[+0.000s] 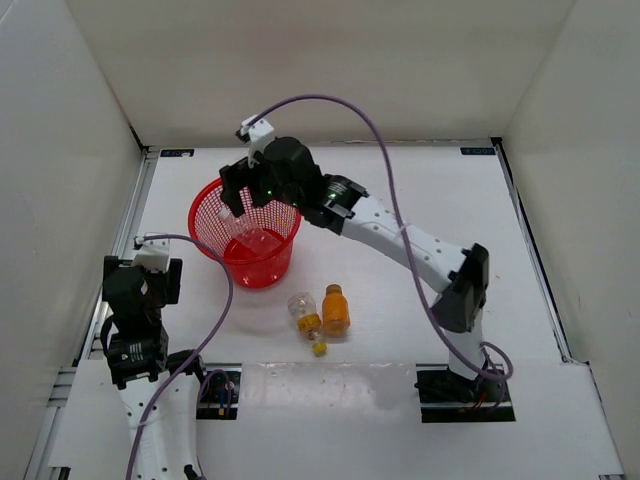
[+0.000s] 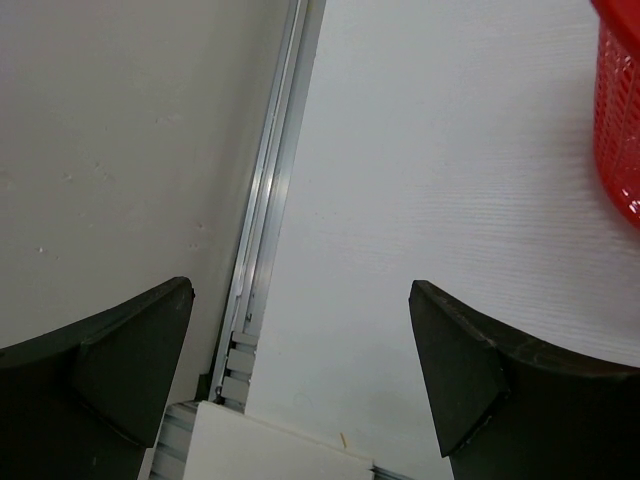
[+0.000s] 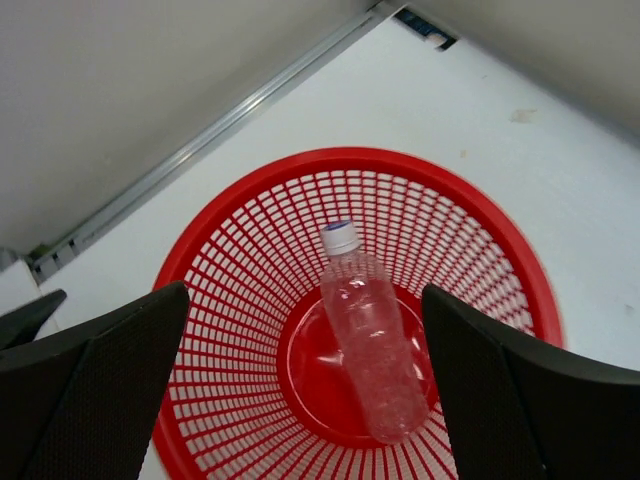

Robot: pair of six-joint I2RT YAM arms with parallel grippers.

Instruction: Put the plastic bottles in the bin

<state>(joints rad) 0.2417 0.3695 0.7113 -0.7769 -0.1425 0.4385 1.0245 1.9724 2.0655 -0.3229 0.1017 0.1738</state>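
The red mesh bin (image 1: 215, 205) stands left of the table's middle. The tall clear bottle with white cap (image 3: 370, 335) lies inside it, leaning on the wall; it also shows in the top view (image 1: 250, 240). My right gripper (image 1: 250, 190) hangs open over the bin, fingers (image 3: 110, 390) well apart and empty. The orange bottle (image 1: 335, 310) and the stubby clear bottle with yellow label and cap (image 1: 305, 318) lie on the table in front of the bin. My left gripper (image 1: 145, 285) is open and empty near the left edge, the bin's wall (image 2: 620, 120) to its right.
White walls enclose the table on three sides. An aluminium rail (image 2: 265, 200) runs along the left edge. A purple cable (image 1: 330, 100) arches over the right arm. A white panel (image 1: 330, 420) covers the near edge between the arm bases.
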